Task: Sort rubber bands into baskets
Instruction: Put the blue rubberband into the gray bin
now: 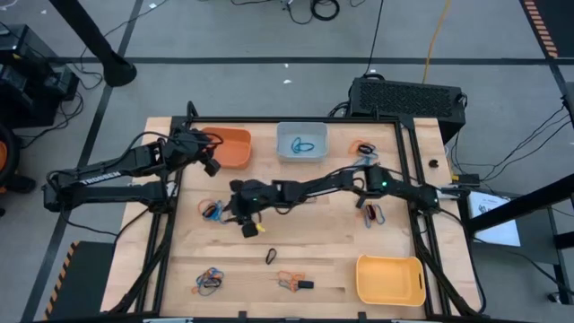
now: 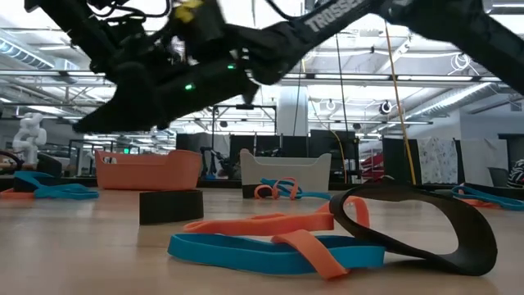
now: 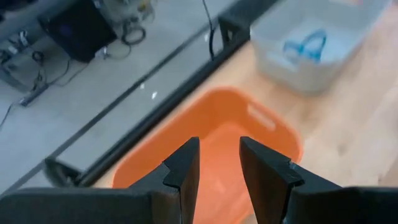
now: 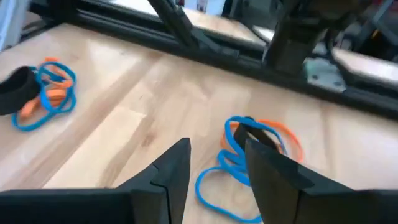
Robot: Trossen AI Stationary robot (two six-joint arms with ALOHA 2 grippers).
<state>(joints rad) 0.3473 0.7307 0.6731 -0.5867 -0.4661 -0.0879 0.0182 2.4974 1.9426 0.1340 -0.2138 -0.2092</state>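
My left gripper is open and empty above the orange basket, which stands at the table's far left. My right gripper is open, low over the table's middle left, beside a small tangle of blue and orange rubber bands. I cannot see it touch them. The pale blue-grey basket at the far middle holds a blue band. The yellow basket stands at the near right. More band clusters lie near the front edge.
More band clusters lie at the far right and middle right. A single black band and another black band lie toward the near edge. A black frame borders the table.
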